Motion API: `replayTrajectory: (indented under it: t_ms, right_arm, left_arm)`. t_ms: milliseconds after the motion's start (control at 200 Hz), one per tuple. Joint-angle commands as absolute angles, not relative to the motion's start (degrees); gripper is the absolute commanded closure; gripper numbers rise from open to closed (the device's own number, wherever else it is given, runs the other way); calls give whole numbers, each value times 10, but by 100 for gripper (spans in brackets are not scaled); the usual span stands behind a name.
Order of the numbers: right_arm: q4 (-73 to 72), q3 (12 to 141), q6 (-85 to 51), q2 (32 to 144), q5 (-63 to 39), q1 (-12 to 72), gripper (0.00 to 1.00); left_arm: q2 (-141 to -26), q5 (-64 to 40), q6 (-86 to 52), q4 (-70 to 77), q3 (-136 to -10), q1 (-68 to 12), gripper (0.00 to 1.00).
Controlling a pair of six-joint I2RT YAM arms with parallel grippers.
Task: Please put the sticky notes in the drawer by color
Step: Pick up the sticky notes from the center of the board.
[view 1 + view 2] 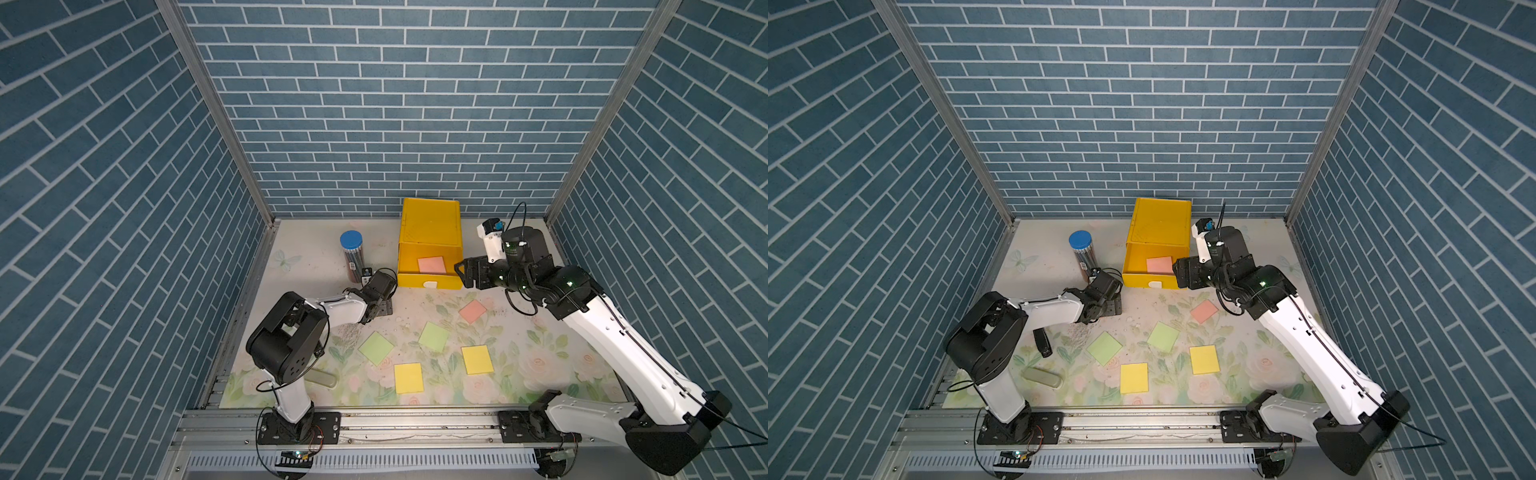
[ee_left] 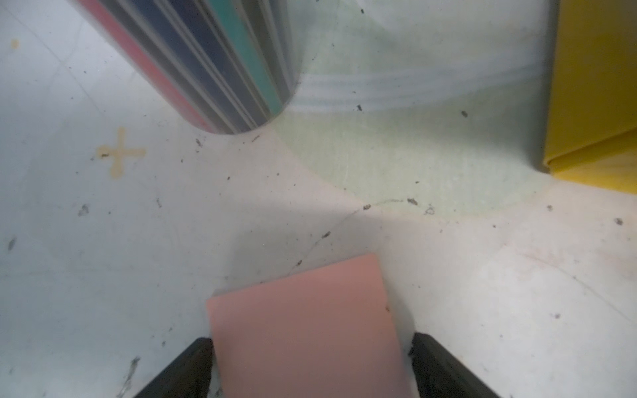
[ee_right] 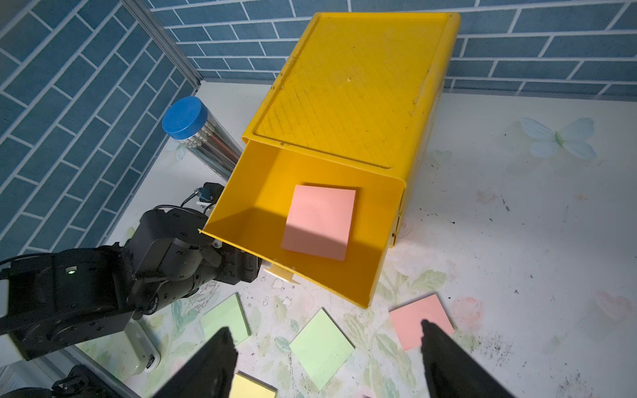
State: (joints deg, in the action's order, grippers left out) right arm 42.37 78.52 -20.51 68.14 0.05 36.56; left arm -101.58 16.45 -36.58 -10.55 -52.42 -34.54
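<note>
Worktop: pale floral-printed worktop is carrying everything.
Drawer: bright yellow boxy plastic drawer cabinet is standing against the back wall, its top drawer sitting pulled out.
Right pincer: hovering just beside the open drawer's front corner, jaws apart, gripping nothing.
Left pincer: sitting low at the worktop, jaws apart, flanking a salmon pink square paper sticky note.
Other pink notes: one is lying inside the top drawer; one is lying in front of it.
Green notes, yellow notes: lying flat, apart, on the worktop.

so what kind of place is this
Likely a robotics lab test cell, not a real room: blue brick-print wall panels, two white-and-black robot arms bolted to a grey metal rail, a floral printed table mat.
</note>
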Motion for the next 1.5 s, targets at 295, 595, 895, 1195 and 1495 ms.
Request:
replayTrajectory:
  t_ms: [295, 595, 895, 1195, 1495]
  right_arm:
    - [402, 775, -192, 676, -8, 363, 14]
    - [397, 775, -191, 666, -5, 363, 14]
    - [381, 760, -193, 654, -7, 363, 15]
    - [370, 749, -203, 647, -9, 363, 15]
    - [371, 736, -198, 641, 0, 363, 15]
  left_arm:
    - [-1038, 89, -375, -208, -460, -352, 3]
    - [-1066, 80, -369, -207, -462, -362, 13]
    - [-1060, 96, -362, -207, -461, -357, 24]
    - [-993, 119, -363, -220, -463, -357, 24]
    - [-925, 139, -358, -256, -486, -357, 25]
